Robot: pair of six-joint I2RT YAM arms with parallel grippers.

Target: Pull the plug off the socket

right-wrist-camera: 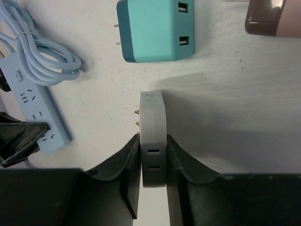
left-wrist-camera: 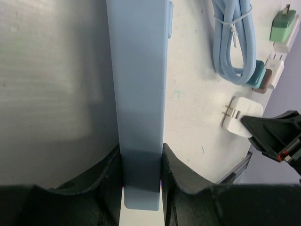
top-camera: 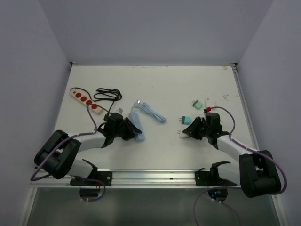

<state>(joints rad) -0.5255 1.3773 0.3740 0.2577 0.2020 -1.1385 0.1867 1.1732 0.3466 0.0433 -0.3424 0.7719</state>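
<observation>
A light blue power strip lies on the white table, and my left gripper is shut on its end; it also shows in the top view and the right wrist view. My right gripper is shut on a white plug adapter whose two prongs stand bare in the air. The plug sits well to the right of the strip, apart from it. In the left wrist view the plug shows with the right gripper behind it.
A coiled blue cable lies beside the strip. A teal charger and a green adapter lie near the plug. A white strip with red sockets and a black cable lie far left. Walls enclose the table.
</observation>
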